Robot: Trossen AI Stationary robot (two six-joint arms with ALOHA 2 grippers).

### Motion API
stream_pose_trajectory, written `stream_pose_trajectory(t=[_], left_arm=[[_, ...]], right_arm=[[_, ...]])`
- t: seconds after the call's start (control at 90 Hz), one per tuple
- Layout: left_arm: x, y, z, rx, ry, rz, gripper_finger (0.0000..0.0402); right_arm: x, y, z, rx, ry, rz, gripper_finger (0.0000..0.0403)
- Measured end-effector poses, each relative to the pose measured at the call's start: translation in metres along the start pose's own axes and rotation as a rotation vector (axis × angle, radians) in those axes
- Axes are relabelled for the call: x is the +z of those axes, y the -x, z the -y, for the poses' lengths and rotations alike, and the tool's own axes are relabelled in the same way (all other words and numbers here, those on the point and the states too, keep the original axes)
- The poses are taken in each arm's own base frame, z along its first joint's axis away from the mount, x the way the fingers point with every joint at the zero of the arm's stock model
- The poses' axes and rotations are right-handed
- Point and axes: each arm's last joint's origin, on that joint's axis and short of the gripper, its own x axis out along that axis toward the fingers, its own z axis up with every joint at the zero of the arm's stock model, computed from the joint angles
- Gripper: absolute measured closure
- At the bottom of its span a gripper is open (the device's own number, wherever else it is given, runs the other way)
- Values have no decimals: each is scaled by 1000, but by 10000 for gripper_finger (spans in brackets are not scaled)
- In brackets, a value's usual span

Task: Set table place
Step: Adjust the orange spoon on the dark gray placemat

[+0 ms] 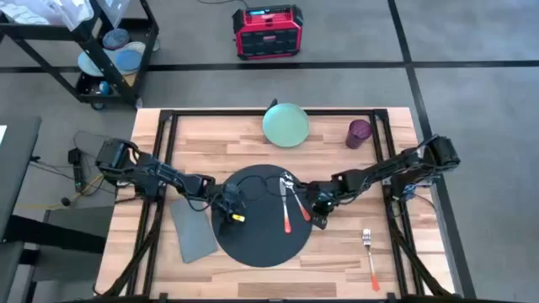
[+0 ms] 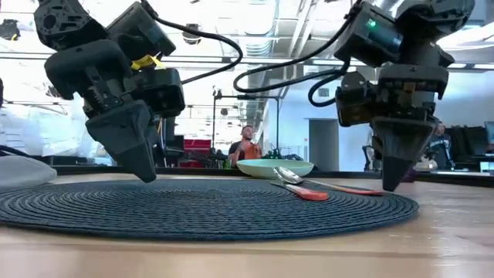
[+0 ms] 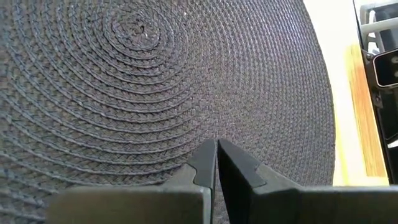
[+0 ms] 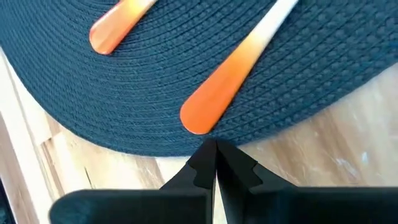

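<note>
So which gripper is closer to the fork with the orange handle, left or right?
Right. The right gripper sits at the placemat's right edge, nearer the fork. The left gripper is over the placemat's left side.

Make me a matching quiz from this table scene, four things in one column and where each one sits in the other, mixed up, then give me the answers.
Things
1. green plate
2. grey napkin
3. fork
4. purple cup

Places
A. on bare wood near the table's front right, off the placemat
B. far edge of the table, about the middle
C. beside the placemat on the left arm's side
D. far right part of the table

Pairs: 1-B, 2-C, 3-A, 4-D
</note>
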Motion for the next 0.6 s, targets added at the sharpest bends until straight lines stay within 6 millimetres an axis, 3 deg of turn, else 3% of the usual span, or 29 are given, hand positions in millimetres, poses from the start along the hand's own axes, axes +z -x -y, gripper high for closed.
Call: stream_pose_trajectory(t=[0.6], left_arm=[[0,0,0,0,0,1,401]], right_arm=[[7,-11,1,34,-8,34,403]])
